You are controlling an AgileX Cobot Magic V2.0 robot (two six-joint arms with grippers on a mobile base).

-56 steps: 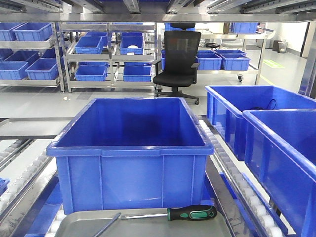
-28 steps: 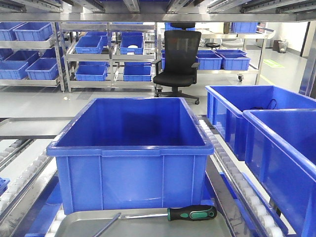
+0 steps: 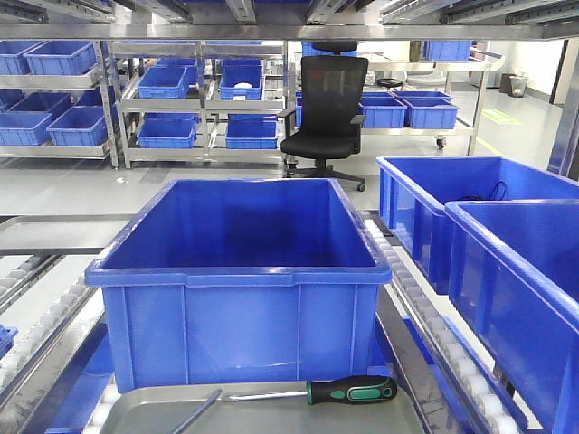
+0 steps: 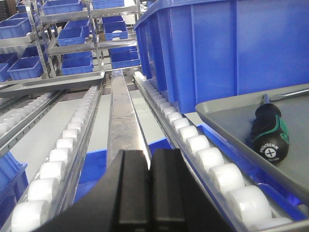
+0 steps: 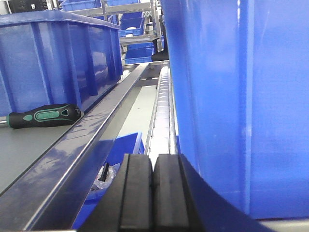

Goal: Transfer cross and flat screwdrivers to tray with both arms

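Low over the roller rails, the left gripper and right gripper sit level, pads pressed together, holding nothing. Between them, the black-and-green screwdriver lies in the metal tray, a second shaft alongside. Beyond stand a blue bin, shelving and an office chair.

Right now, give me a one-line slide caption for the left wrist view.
Closed left gripper above roller track, beside grey tray holding a black-and-green screwdriver.
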